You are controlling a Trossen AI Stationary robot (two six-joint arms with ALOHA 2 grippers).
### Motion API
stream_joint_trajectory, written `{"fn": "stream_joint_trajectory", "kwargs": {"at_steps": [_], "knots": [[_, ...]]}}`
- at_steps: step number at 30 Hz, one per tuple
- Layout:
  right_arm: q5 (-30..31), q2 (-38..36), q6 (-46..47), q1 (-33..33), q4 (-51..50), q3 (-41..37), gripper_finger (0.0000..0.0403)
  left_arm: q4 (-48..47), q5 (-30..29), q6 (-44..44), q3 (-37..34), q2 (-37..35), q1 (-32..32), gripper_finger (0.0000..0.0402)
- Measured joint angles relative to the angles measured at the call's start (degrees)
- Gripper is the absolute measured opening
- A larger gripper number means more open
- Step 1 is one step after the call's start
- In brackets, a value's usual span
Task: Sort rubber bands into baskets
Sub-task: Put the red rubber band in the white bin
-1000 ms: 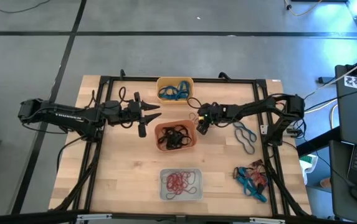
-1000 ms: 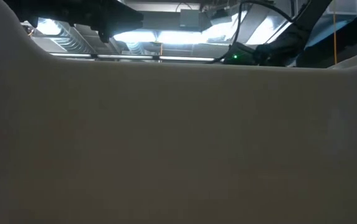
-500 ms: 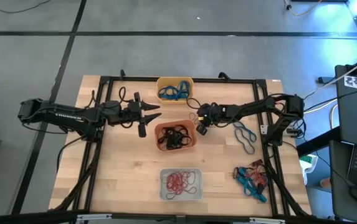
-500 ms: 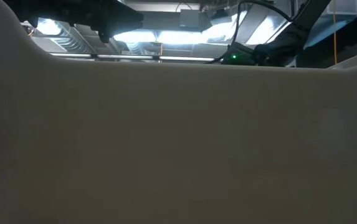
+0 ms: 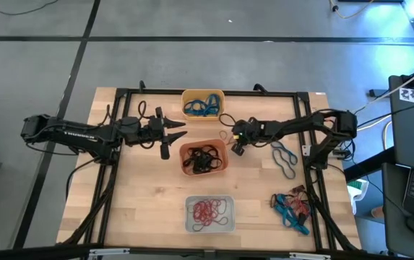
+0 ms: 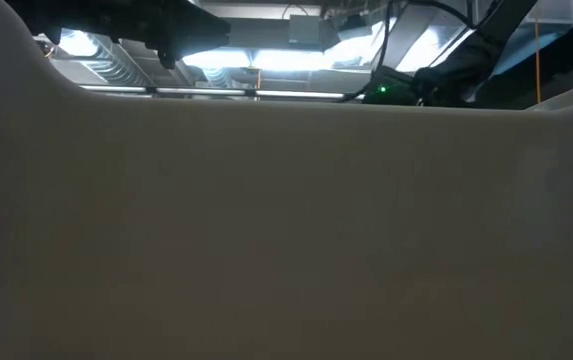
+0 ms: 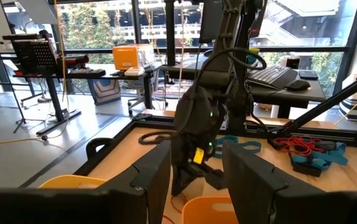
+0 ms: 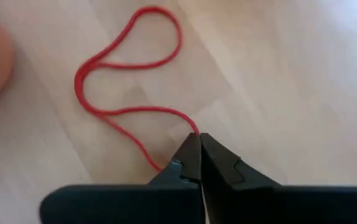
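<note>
High view: three baskets stand in a line down the table's middle: yellow basket with blue bands, orange basket with black bands, pale basket with red bands, so each colour has its own tub. Left gripper hovers spread beside the orange basket, waiting. Right gripper reaches down to the wood just beside that basket's other side. Unsorted work lies well apart: a teal loop and a mixed pile near the right edge.

Low view: the pale basket's wall fills nearly the whole picture, hiding the table; only arm parts show above its rim.

Left wrist view: left fingers stand apart with nothing between them, facing the right arm across the table.

Right wrist view: right fingertips are pressed together on one strand of a red band lying in a figure-eight on the wood, a pinch at the edge so the thin loop can probably be lifted. Its colour suggests the pale basket as destination.
</note>
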Motion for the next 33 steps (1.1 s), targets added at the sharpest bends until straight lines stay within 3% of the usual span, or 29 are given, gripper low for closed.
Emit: {"fn": "stream_joint_trajectory", "kwargs": {"at_steps": [14, 25, 33], "knots": [[1.7, -12.4, 0.0, 1.3, -9.4, 0.1, 0.0001, 0.0, 0.0, -0.2, 0.0, 0.0, 0.0, 0.0141], [1.8, -22.1, 0.4, 10.1, -13.1, 2.3, 0.0001, 0.0, 0.0, -0.2, 0.0, 0.0, 0.0, 0.0141], [2.2, -22.9, 0.5, 17.2, -15.0, 7.6, 0.0001, 0.2, 0.0, -0.5, 0.0, 0.0, 0.0, 0.0141]]}}
